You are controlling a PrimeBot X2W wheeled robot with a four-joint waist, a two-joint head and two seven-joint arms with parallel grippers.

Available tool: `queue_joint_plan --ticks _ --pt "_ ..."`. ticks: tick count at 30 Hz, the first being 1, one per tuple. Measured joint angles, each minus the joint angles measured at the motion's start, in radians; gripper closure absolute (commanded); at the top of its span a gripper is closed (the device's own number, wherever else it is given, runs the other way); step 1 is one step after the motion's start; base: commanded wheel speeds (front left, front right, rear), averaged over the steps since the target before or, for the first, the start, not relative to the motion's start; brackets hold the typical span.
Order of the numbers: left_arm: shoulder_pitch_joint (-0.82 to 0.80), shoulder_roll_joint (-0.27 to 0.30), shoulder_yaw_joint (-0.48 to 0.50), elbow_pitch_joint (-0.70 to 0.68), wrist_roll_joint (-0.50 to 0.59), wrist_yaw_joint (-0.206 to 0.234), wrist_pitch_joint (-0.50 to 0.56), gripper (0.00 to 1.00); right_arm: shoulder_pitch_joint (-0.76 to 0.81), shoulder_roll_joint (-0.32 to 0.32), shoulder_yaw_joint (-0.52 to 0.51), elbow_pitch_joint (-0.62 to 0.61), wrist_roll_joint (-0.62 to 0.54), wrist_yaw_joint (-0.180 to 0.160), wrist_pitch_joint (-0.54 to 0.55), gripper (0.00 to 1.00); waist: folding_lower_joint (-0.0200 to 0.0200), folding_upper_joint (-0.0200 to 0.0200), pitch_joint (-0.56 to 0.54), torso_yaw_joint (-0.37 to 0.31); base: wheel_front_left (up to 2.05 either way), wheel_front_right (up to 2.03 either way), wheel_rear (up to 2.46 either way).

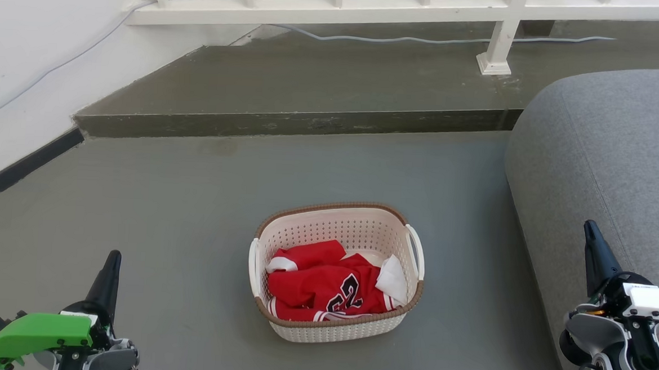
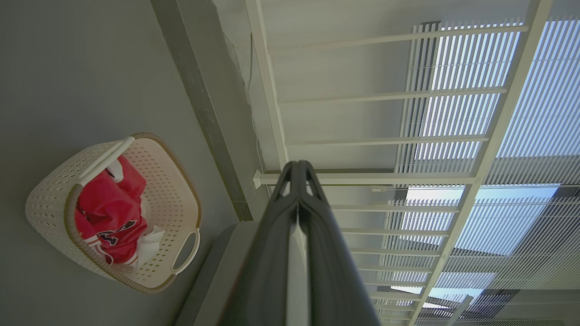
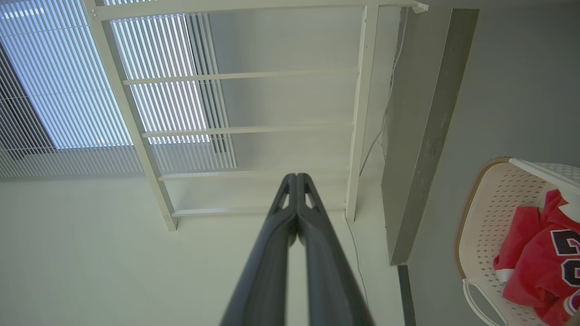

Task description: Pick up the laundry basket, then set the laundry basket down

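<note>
The laundry basket (image 1: 304,234) stands on the grey floor in the middle of the head view, cream-white and perforated with a brown rim and white loop handles; a red jersey (image 1: 324,286) lies inside it. The basket (image 2: 50,190) lies at the left of the left wrist view and the basket (image 3: 489,213) sits at the right edge of the right wrist view. My left gripper (image 1: 112,258) is low at the left, shut and empty, well apart from the basket. My right gripper (image 1: 590,228) is at the lower right, shut and empty, beside the sofa.
A grey sofa (image 1: 607,160) fills the right side, close to my right gripper. A raised concrete step (image 1: 287,123) runs behind the basket, with a white railing (image 1: 327,7) and a cable on it. A white wall (image 1: 26,62) stands at the left.
</note>
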Motion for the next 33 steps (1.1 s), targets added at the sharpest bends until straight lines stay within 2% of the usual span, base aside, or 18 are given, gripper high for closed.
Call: queue_joint_plan --ticks 33 --pt "-0.013 0.000 0.003 0.016 0.000 -0.006 0.001 1.00 0.000 0.002 -0.002 0.007 0.000 0.000 0.000 1.00 0.0000 0.0000 -0.001 0.000 0.00 0.00 0.00"
